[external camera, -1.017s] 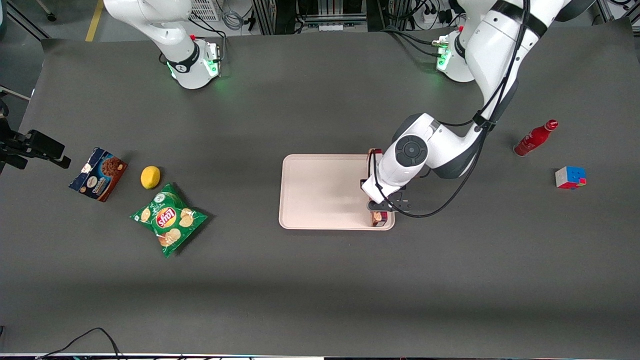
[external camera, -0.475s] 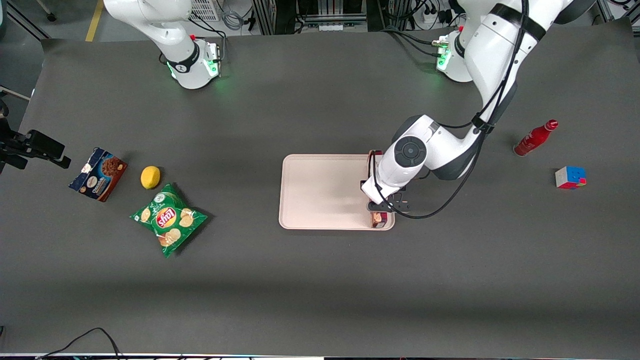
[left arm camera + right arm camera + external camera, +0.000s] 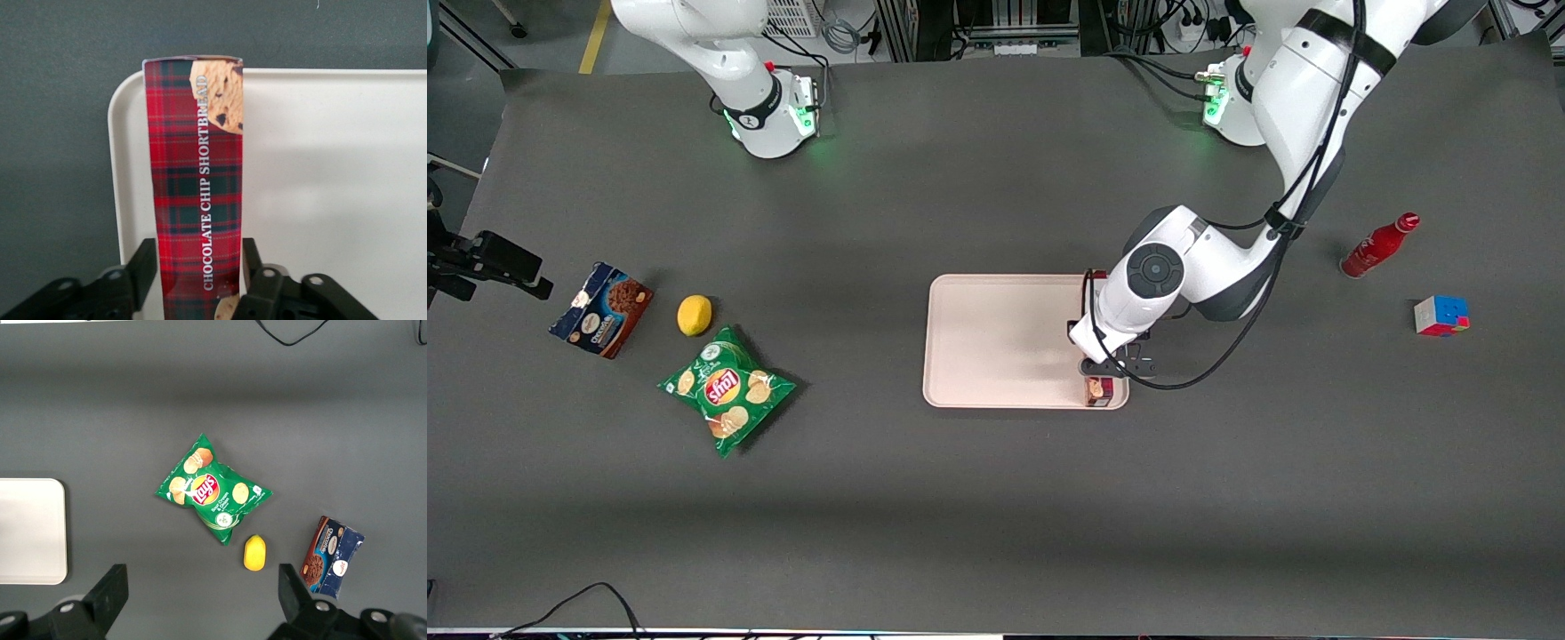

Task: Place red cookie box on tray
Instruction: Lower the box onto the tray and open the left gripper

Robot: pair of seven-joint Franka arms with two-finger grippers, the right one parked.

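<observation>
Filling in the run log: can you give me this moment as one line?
gripper: over tray's short edge, working arm's end | fingers: beside red cookie box | box: on tray | stage: placing

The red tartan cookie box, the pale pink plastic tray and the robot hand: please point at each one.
Red tartan cookie box (image 3: 195, 200), left wrist view, printed side.
Pale pink plastic tray (image 3: 996, 342), front view, bare floor.
Hand (image 3: 197, 283), left wrist view, between fingertips, at the box.

A dark grey counter (image 3: 996, 498) carries everything. The pale pink tray (image 3: 996, 342) lies flat near its middle. Toward the parked arm's end lie a blue cookie box (image 3: 601, 308), a lemon (image 3: 694, 315) beside it, and a green chip bag (image 3: 727, 389) nearer the front camera. Toward the working arm's end stand a red bottle (image 3: 1378, 245) and a colour cube (image 3: 1441, 316). The hand (image 3: 1110, 364) hangs over the tray's edge.
</observation>
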